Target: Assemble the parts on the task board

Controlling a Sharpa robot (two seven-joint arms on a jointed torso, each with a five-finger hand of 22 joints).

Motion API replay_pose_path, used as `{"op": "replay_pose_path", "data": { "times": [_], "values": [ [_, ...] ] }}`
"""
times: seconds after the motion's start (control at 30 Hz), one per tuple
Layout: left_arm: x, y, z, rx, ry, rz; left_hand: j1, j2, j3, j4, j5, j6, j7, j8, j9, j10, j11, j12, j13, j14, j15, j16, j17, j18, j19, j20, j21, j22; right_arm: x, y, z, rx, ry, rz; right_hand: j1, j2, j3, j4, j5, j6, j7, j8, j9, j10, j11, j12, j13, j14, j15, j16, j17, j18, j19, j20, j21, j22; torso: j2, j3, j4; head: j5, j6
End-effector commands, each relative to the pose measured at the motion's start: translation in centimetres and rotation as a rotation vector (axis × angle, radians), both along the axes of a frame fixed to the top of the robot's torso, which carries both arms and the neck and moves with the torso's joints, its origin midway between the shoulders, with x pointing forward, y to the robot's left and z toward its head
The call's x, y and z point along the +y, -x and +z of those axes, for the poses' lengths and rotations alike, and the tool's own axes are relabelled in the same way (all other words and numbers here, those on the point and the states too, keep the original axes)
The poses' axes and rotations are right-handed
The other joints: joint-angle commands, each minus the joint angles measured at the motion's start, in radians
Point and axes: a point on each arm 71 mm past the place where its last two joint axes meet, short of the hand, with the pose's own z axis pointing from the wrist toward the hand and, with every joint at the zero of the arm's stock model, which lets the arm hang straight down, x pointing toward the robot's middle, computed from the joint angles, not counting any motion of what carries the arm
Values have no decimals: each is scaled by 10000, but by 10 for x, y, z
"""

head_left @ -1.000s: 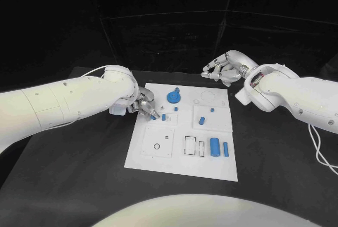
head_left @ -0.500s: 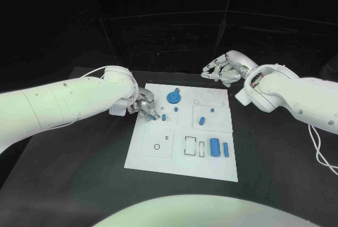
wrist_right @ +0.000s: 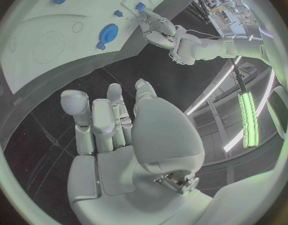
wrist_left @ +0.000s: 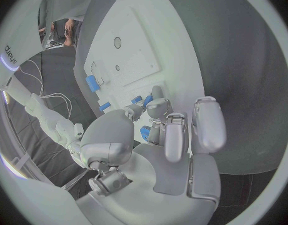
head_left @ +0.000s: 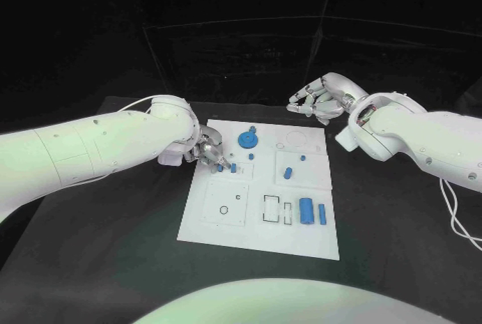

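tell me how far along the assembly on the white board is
Early, it seems. Done: hard to tell; a blue gear sits at the task board's far end. In hand: the left hand works at the board's left edge, fingertips at a small blue peg with another beside it. Left: two blue cylinders lie loose by an empty rectangular slot. The right hand hovers beyond the board, holding nothing.
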Motion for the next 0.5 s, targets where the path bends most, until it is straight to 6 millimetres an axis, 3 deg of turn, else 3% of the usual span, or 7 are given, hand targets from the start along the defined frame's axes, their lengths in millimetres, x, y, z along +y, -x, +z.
{"op": "replay_pose_path", "data": {
  "times": [0.03, 0.5],
  "values": [
    [1, -2, 1, -126, -32, 106, -146, -26, -7, 50, 35, 55, -4, 45, 18, 38, -26, 29, -3, 1057, -94, 64, 2634, -104, 321, -70, 38, 512, 1, 0, 2, -64, -11, 79, 8, 128, -40, 9, 48, -4, -20, 65, -13, -84, -1, -47, -12, 69, -18, -66, -3, 53, -74, 17, -36, -11, 0, 0, -1, -7, 1],
    [6, -3, 0, -13, -161, 169, -169, -56, -10, 51, 35, 57, -7, 48, 24, 34, -29, 20, -19, 1057, -98, 64, 2634, -104, 321, -72, 37, 512, 0, 0, 2, -55, -4, 63, 8, 128, -40, 9, 48, -4, -20, 65, -13, -84, -1, -47, -12, 69, -18, -66, -3, 53, -74, 17, -36, -11, -5, -5, 1, -8, -13]
  ]
}}
